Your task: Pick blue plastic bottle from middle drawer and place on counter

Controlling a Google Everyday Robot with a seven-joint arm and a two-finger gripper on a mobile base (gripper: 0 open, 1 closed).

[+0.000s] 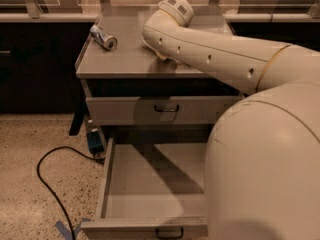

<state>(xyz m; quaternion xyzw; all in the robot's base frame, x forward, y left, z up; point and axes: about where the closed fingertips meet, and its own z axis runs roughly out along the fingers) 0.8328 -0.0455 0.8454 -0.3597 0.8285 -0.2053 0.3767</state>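
Note:
My arm (210, 54) reaches across the counter (120, 59) from the right, its elbow over the back edge. My gripper is under the forearm near the counter's middle and is almost wholly hidden; only a pale bit (161, 55) pokes out beneath the arm, and I cannot tell what it is. The blue plastic bottle is not in view. The middle drawer (150, 189) is pulled out wide below; its visible floor is bare, and its right part is hidden by my body.
A silver can (102, 37) lies on its side at the counter's back left. The upper drawer (160, 110) is closed. A black cable (47, 176) and a small blue box (94, 141) lie on the floor left of the cabinet.

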